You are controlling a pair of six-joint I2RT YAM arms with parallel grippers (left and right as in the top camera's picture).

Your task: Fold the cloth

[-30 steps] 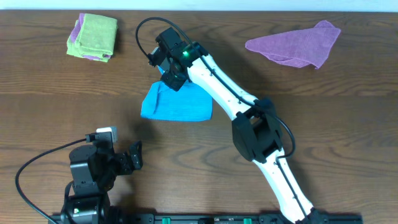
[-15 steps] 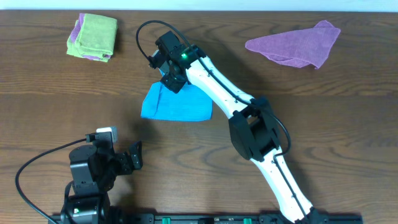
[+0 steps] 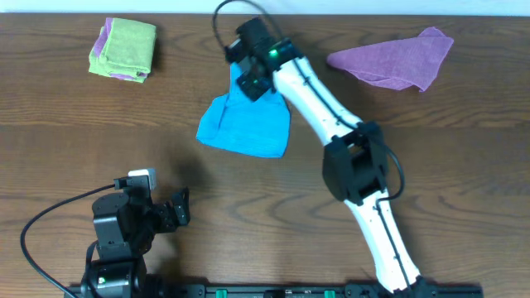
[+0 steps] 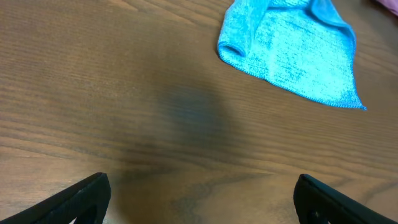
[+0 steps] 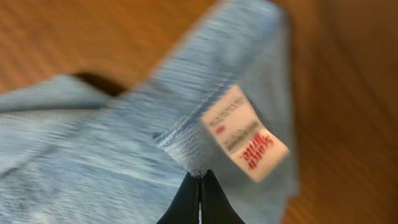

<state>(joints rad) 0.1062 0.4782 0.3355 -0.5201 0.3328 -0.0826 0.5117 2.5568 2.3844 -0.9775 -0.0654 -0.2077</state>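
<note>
A blue cloth (image 3: pixel 245 124) lies on the wooden table near the middle, its upper edge lifted. My right gripper (image 3: pixel 251 83) is shut on that edge, next to a white label (image 5: pixel 244 132), and the wrist view shows the fingers (image 5: pixel 200 180) pinched on the fabric (image 5: pixel 93 155). The cloth also shows in the left wrist view (image 4: pixel 292 53), partly folded with a rolled left edge. My left gripper (image 3: pixel 178 207) is open and empty near the front left, its fingertips (image 4: pixel 199 202) wide apart above bare wood.
A folded green and purple cloth stack (image 3: pixel 123 49) sits at the back left. A crumpled purple cloth (image 3: pixel 396 60) lies at the back right. The white right arm (image 3: pixel 331 124) stretches diagonally across the table's middle.
My right gripper has moved up and to the right, dragging the blue cloth's pinched edge toward the back. The cloth has shifted right and stretched. The left arm has not moved.
</note>
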